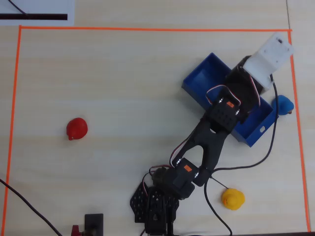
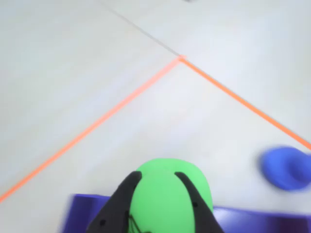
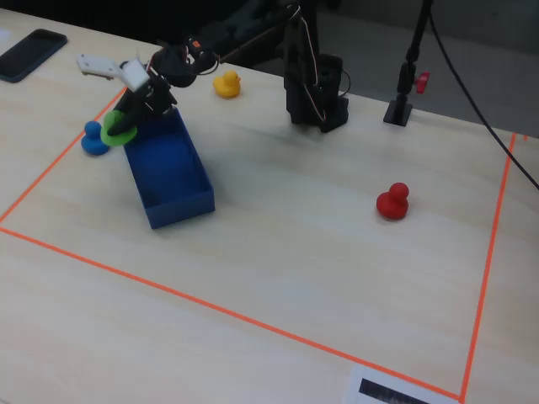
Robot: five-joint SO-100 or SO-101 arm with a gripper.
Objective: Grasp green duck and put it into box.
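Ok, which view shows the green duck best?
The wrist view: the green duck fills the lower centre, clamped by the gripper above the blue box. The fixed view shows it small at the box's far end. Overhead, the arm hides it.

The long blue low-walled box lies open, partly beneath the arm; a small blue rubber duck sits just beside its far end.

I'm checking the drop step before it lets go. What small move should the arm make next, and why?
Probably shift the gripper slightly toward the box's middle, then open. It is shut on the green duck, which in the fixed view hangs at the box's end wall near the blue duck, so releasing now might drop it outside.
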